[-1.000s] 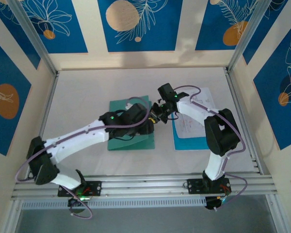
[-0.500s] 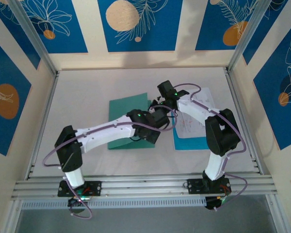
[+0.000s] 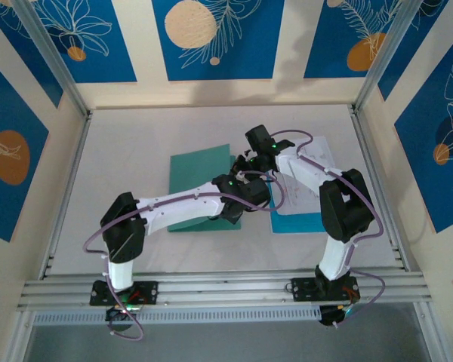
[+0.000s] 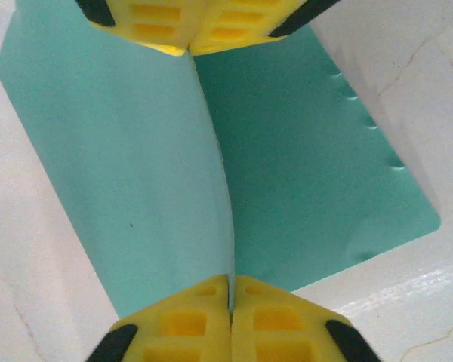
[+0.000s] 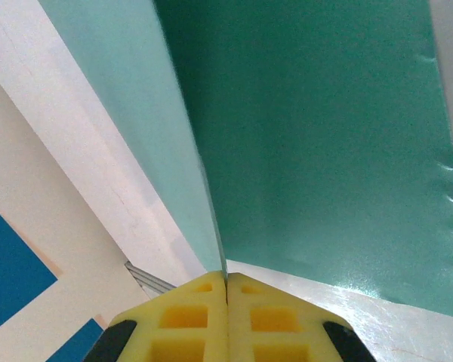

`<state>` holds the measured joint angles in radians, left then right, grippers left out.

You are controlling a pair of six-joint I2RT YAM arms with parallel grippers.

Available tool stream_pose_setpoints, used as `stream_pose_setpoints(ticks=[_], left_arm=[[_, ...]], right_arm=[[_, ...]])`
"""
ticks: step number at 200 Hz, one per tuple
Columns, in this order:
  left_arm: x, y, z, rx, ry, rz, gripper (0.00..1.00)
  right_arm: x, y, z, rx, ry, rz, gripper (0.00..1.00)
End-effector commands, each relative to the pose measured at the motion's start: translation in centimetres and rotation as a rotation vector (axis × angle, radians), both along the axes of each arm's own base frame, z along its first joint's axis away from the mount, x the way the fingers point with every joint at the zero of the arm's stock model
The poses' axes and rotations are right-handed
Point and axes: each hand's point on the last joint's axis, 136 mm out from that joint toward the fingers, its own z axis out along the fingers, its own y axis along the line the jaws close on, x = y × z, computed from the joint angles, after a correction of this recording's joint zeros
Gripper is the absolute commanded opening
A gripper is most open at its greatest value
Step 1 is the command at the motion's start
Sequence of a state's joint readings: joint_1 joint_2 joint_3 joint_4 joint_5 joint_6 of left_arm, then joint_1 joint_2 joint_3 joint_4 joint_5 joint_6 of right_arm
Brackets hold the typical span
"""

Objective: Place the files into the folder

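Swinging in across the folder point(image 3: 200, 167), the left arm has carried the left claw point(image 4: 230, 290) to the folder's right edge and snapped it shut from wide open. It now pinches the free edge of the raised front cover point(image 4: 158, 166). The right claw point(image 5: 226, 286) is clenched on that same edge, further along. With the cover stood up off the back cover, the folder looks ready to be laid open. The files point(image 3: 293, 199), white sheets on a blue one, lie flat just right of the folder, untouched. Left of the folder the desk point(image 3: 128, 143) offers room for the cover to fold over; on its right, both arms crowd the gap before the files.
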<state>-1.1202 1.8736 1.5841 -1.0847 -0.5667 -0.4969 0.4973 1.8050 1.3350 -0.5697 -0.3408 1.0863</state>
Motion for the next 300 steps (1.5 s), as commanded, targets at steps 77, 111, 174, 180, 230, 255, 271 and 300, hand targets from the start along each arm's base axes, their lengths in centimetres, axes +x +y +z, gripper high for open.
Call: stream_pose_setpoints(ticks=[77,111,174,180,230,255,271,300], left_arm=[[-1.1,0.4,4.1,-0.234,-0.066,-0.019,0.0],[-1.6,1.2,5.3,-0.313,-0.078,0.003,0.0],[-1.5,3.5,6.7,-0.394,-0.108,0.102,0.0],[-1.5,3.8,7.0,-0.4,-0.113,0.115,0.0],[-1.6,8.2,8.3,-0.446,-0.16,0.27,0.0],[-2.3,13.0,8.3,-0.441,-0.187,0.423,0.0],[-2.9,16.4,8.3,-0.434,-0.201,0.515,0.0],[-4.5,22.0,8.2,-0.425,-0.229,0.657,0.16]], right_arm=[[0.0,-6.6,2.1,-0.051,-0.113,-0.189,0.57],[-1.2,-2.9,-2.1,0.005,0.005,-0.112,0.09],[-2.1,-0.5,-8.0,-0.182,0.177,-0.017,0.0],[-2.4,-0.9,-8.6,-0.202,0.195,-0.023,0.0],[-4.5,-3.0,-11.7,-0.337,0.301,-0.005,0.0],[-4.9,-3.4,-12.1,-0.354,0.309,-0.009,0.0],[-4.8,-3.5,-12.1,-0.359,0.306,-0.006,0.0],[-4.7,-3.5,-12.0,-0.363,0.305,-0.002,0.0]])
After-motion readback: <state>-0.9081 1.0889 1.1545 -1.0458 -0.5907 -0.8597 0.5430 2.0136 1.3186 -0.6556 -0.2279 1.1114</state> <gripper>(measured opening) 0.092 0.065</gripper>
